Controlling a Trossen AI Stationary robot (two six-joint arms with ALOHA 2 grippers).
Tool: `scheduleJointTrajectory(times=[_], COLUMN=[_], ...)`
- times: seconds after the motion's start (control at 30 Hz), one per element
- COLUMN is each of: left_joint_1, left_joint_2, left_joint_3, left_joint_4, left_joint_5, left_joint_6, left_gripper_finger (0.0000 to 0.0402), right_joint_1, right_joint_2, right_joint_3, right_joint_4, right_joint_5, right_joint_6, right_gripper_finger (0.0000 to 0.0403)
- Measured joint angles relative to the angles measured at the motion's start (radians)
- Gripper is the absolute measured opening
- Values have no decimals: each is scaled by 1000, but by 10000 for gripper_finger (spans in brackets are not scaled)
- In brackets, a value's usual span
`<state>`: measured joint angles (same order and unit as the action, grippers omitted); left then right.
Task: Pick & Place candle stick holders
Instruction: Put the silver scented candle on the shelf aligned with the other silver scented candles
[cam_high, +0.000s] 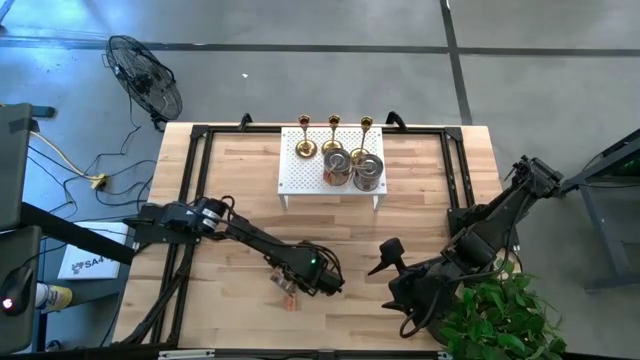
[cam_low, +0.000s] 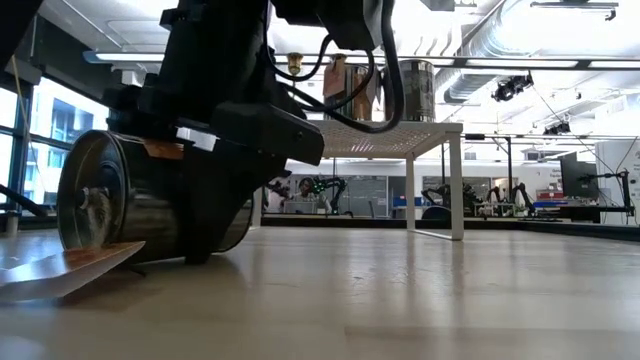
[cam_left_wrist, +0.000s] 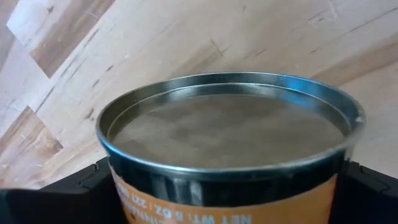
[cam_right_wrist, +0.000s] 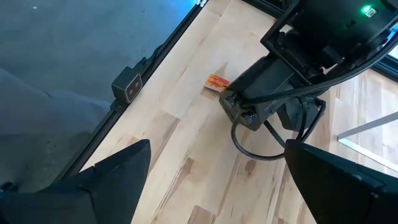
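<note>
High view straight down on table (cam_high: 400, 215); low view level, close behind can (cam_low: 150, 200); left wrist nearer same can (cam_left_wrist: 227, 146).

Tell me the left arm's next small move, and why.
Probably a short lift straight up, if the grip holds. The left tool straddles the squat silvery round metal holder, lying on its side on the wooden table; two like it stand on the white perforated rack.
</note>
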<state>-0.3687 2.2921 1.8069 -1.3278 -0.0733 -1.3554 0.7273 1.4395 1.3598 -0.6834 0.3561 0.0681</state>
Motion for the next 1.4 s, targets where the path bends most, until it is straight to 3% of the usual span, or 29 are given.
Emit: scheduleJointTrajectory(times=[0.33, 0.63, 0.73, 0.93, 1.23, 1.4], left_joint_1=[0, -9, -22, -63, -160, -233], left_joint_2=[-11, -5, -5, -16, -129, -209], left_joint_3=[27, 303, 391, 550, 545, 548], left_joint_4=[-28, -245, -237, -235, -229, -205], left_joint_5=[8, -35, -73, -241, -443, -669], left_joint_6=[4, 45, 72, 107, 24, 14], left_gripper_finger=[353, 353, 353, 353, 353, 353], right_joint_1=[0, 0, 0, 0, 65, 110], right_joint_2=[0, 0, 0, 0, -2, -21], right_joint_3=[0, 0, 0, 0, 0, 0], right_joint_4=[0, -1, -3, -13, -38, -29], right_joint_5=[0, 4, 13, 23, 63, 192], right_joint_6=[2, -1, -7, -23, -77, -125], right_gripper_finger=[364, 364, 364, 364, 364, 364])
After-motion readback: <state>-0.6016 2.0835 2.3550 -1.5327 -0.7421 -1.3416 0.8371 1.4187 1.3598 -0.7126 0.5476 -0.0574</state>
